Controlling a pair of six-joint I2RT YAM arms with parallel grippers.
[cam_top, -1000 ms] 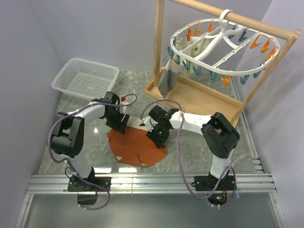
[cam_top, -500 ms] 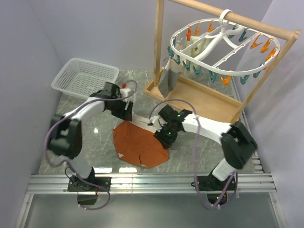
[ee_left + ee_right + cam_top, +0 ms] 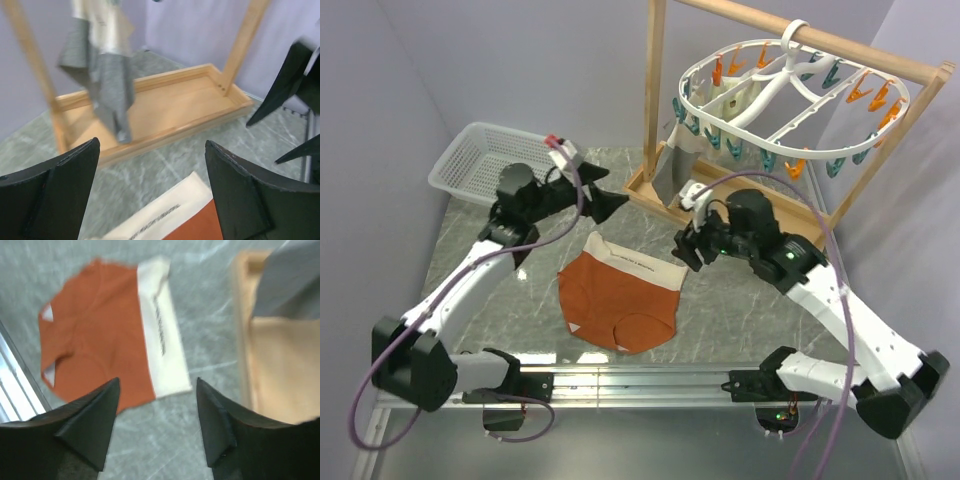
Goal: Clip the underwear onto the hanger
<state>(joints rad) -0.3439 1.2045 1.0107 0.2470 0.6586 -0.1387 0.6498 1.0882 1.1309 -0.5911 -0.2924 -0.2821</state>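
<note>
Underwear (image 3: 620,295) flat on the tabletop (image 3: 740,310), untouched by either arm.
A basket (image 3: 500,165) sits beyond the underwear to its left. The left gripper (image 3: 608,190) hangs above the tabletop just beyond the waistband's left end, jaws spread wide, empty. The underwear's cream waistband faces away from the arm bases. The right gripper (image 3: 685,248) hovers just right of the waistband, jaws apart, empty. Farther right, well apart from the underwear, the hanger (image 3: 765,97) hangs on the frame (image 3: 750,200).
</note>
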